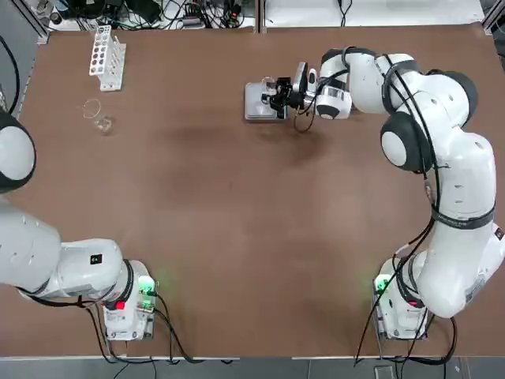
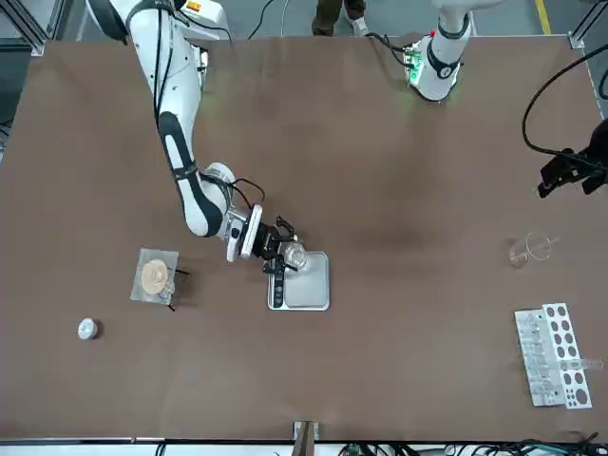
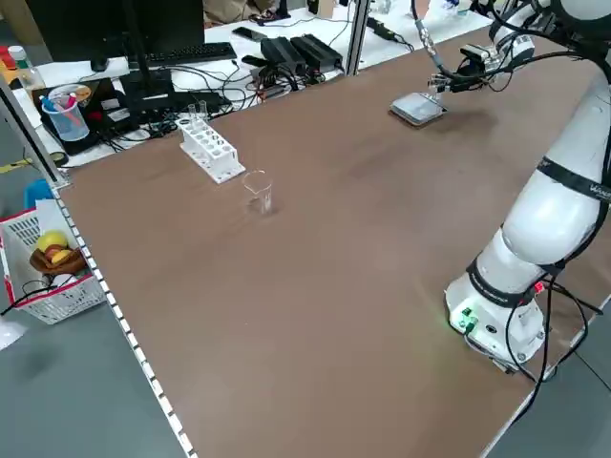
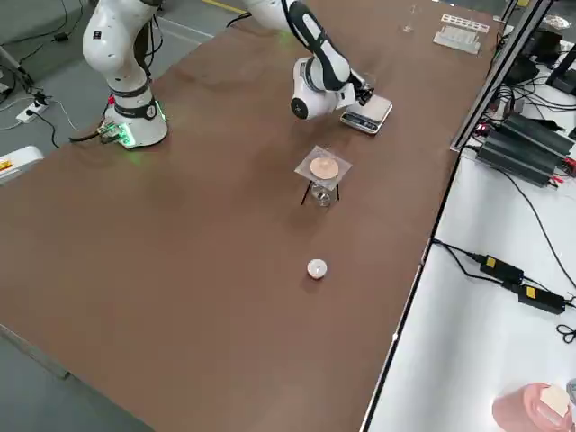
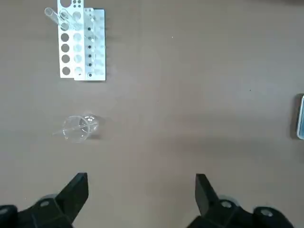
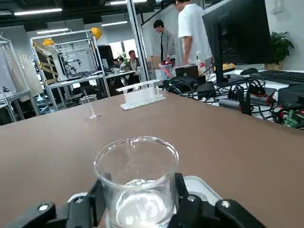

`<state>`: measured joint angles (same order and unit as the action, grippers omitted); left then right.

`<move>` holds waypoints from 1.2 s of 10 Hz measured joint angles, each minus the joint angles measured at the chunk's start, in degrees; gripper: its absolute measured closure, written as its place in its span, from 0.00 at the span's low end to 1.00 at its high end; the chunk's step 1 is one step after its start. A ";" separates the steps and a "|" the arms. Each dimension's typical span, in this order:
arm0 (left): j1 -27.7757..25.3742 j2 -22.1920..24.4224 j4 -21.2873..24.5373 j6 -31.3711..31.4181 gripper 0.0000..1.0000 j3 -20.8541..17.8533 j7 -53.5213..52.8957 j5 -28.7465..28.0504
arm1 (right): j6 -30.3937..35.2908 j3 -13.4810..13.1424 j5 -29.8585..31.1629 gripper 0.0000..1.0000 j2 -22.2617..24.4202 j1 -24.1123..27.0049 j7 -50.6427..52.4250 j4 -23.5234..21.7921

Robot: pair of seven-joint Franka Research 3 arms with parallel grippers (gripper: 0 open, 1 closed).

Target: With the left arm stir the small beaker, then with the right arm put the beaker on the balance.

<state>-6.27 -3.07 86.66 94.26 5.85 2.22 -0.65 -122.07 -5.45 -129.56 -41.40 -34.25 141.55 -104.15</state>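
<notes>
Here's the broad brown desk (image 1: 237, 221), and out by its far edge on the robot's left stands the white test tube rack (image 1: 108, 59), glass tubes in it! Just nearer the robot, the wide-rimmed glass vessel (image 5: 80, 128), upright, a thin rod (image 2: 556, 239) leaning out. Across to the right, the balance (image 2: 307, 294) lies flat. Beside it, a tripod stand (image 4: 306, 192) carries a gauze square (image 4: 306, 168) with a pale round centre, and farther right sits a small white cap (image 2: 87, 329)!
</notes>
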 joint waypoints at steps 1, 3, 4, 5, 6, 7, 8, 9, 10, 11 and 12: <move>0.00 0.00 0.00 0.07 0.00 0.00 0.00 0.00 | -0.02 -0.25 -0.03 0.41 -0.78 0.00 -0.25 1.00; 0.00 0.00 0.00 0.09 0.00 -0.01 0.00 0.00 | -0.03 -0.60 -0.07 0.41 -2.17 -0.01 -0.33 2.25; 0.00 0.00 0.00 0.09 0.00 -0.01 0.00 0.00 | -0.03 -0.74 -0.08 0.41 -2.76 -0.01 -0.33 2.76; 0.00 0.00 0.00 0.09 0.00 -0.01 0.00 0.00 | -0.03 -0.79 -0.10 0.41 -3.28 -0.01 -0.34 3.20; -0.01 0.00 0.00 0.09 0.00 -0.02 0.00 0.00 | -0.03 -0.82 -0.12 0.41 -3.78 -0.01 -0.34 3.74; -0.03 -0.01 0.00 0.09 0.00 -0.03 0.00 0.00 | -0.03 -0.82 -0.14 0.41 -4.26 -0.01 -0.34 4.32; -0.03 -0.02 0.00 0.09 0.00 -0.03 0.00 0.00 | -0.03 -0.84 -0.15 0.41 -4.61 -0.01 -0.34 4.83; -0.04 -0.03 0.00 0.09 0.00 -0.03 0.00 0.00 | -0.10 -0.91 -0.15 0.41 -4.93 0.00 -0.35 5.32; -0.06 -0.05 0.00 0.09 0.00 -0.05 0.00 0.00 | -0.17 -1.00 -0.15 0.41 -5.33 0.03 -0.35 5.69; -0.07 -0.08 0.00 0.09 0.00 -0.06 0.00 0.00 | -0.17 -1.10 -0.15 0.41 -5.71 0.07 -0.35 5.90; -0.07 -0.11 0.00 0.09 0.00 -0.06 0.00 0.00 | -0.17 -1.18 -0.15 0.41 -5.85 0.10 -0.35 6.08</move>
<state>-6.34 -3.17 86.66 94.36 5.79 2.22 -0.64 -122.24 -6.63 -129.71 -47.25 -34.15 141.20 -98.06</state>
